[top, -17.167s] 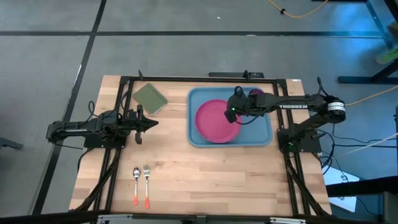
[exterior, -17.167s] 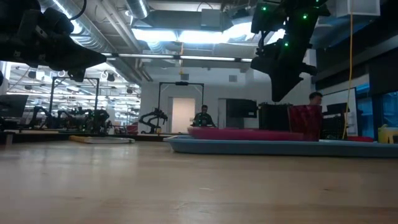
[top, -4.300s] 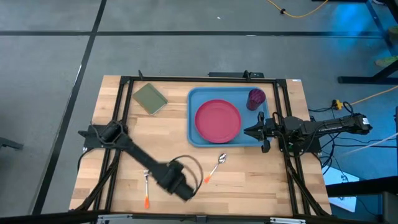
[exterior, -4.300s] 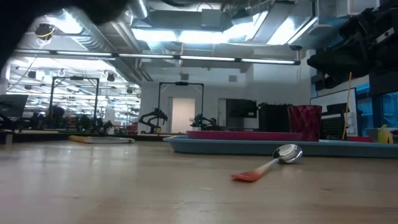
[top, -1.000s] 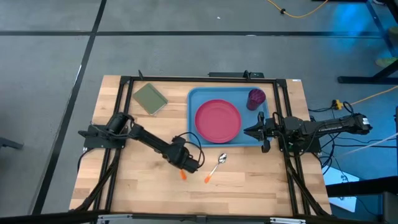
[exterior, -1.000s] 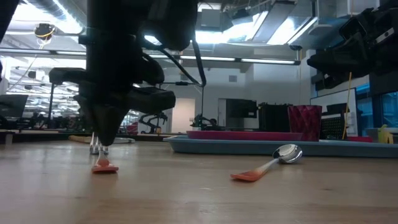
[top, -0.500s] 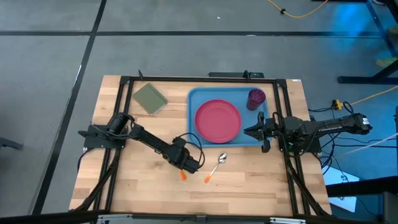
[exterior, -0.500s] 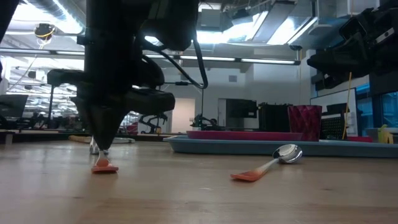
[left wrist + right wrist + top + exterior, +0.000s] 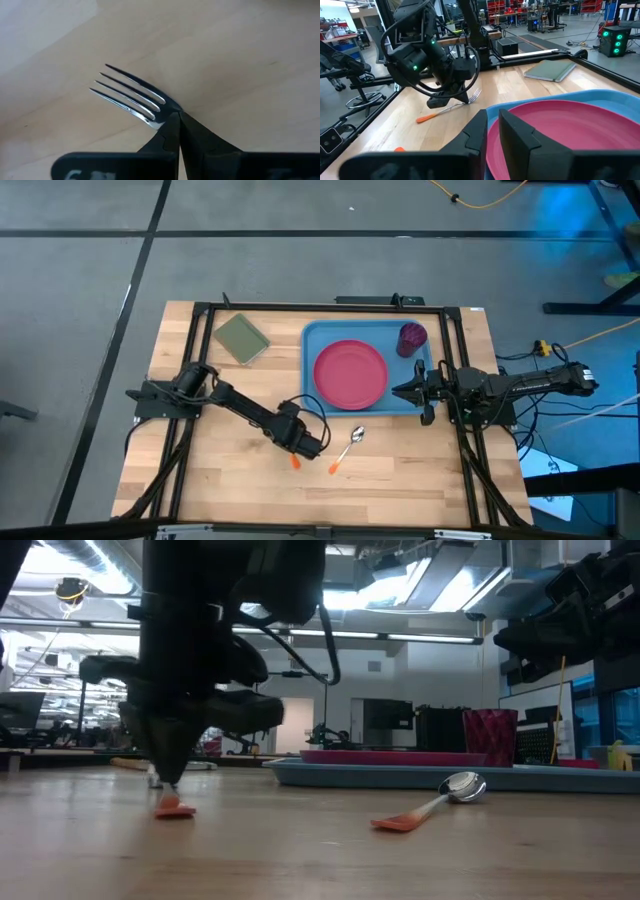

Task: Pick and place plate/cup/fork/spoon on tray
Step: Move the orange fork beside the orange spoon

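Half the fork hidden by left gripper.

left end effector: clamped (low, mid-table) | right end effector: slightly open, idle

Even, bright overhead light falls on the desk in the high view, with only soft, short shadows. In the low view the ceiling strip lights glare white behind the left hand, which stands as a dark, slightly smeared silhouette; the near desk surface is blurred. In the left wrist view the fork tines just ahead of the hand catch sharp highlights. The right wrist view is bright, its nearest parts soft.
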Controlling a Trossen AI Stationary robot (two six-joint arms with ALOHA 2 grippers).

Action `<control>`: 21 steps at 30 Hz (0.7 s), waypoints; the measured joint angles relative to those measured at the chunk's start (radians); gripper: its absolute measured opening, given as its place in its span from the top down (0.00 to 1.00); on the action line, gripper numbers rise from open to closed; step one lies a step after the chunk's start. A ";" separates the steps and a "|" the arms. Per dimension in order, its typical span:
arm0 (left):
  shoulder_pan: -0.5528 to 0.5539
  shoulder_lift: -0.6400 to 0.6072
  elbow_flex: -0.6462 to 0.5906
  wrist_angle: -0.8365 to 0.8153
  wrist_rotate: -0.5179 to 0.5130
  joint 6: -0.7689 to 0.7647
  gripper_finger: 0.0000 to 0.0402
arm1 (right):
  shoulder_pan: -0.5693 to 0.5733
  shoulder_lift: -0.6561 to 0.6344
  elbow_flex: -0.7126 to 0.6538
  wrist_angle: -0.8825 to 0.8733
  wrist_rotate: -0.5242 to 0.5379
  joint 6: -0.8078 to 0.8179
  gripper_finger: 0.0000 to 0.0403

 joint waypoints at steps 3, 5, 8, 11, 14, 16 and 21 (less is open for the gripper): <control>0.001 -0.001 0.002 0.037 -0.013 0.000 1.00 | 0.000 0.000 0.000 0.000 0.000 0.000 0.87; 0.001 -0.001 0.006 0.048 -0.013 0.001 1.00 | 0.000 0.000 0.000 0.000 0.000 0.000 0.87; 0.001 -0.001 0.011 0.099 -0.014 0.015 1.00 | 0.000 0.000 0.000 0.000 0.000 0.000 0.87; 0.001 -0.002 0.012 0.192 -0.016 0.048 1.00 | 0.000 0.000 0.000 0.000 0.000 0.000 0.87; 0.002 -0.001 0.012 0.295 -0.013 0.085 1.00 | 0.000 0.000 0.000 0.000 0.000 0.000 0.87; 0.003 0.000 0.012 0.374 -0.012 0.120 1.00 | 0.000 0.000 0.000 0.000 0.000 0.000 0.87; 0.012 0.006 0.009 0.550 -0.014 0.225 1.00 | 0.000 0.000 0.000 0.000 0.000 0.000 0.87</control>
